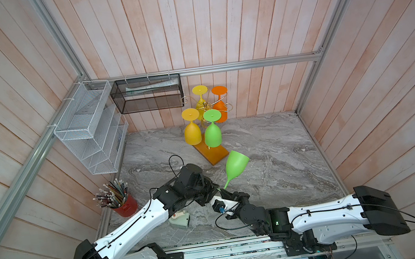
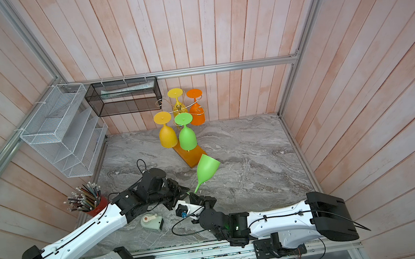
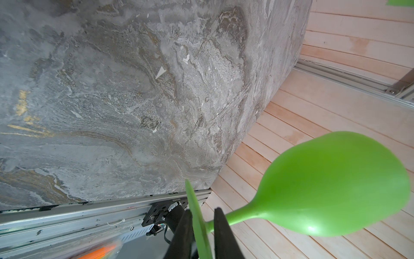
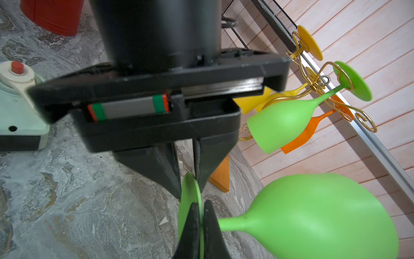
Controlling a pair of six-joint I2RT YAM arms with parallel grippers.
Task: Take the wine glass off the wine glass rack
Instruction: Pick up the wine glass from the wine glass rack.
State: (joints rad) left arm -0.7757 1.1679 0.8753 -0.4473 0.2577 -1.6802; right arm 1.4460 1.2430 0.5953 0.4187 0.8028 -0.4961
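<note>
A green wine glass (image 1: 236, 163) (image 2: 207, 167) hangs tilted above the marble top, off the wine glass rack (image 1: 210, 152), bowl toward the rack. My right gripper (image 4: 202, 204) is shut on the glass's flat foot (image 4: 189, 197), seen edge-on. My left gripper (image 3: 203, 209) comes from the opposite side. Its fingers (image 3: 220, 226) straddle the same foot (image 3: 197, 215), with a narrow gap still showing beside the stem. Both grippers meet at the foot in both top views (image 1: 219, 190) (image 2: 190, 194). On the gold wire rack (image 4: 313, 83) hang a second green glass (image 1: 212, 132), two yellow ones and an orange one.
A red cup of pencils (image 1: 125, 206) stands at the left edge. A pale green device (image 1: 179, 218) lies under my left arm. A white wire shelf (image 1: 90, 128) and a black mesh basket (image 1: 147, 94) hang on the walls. Wooden walls close three sides.
</note>
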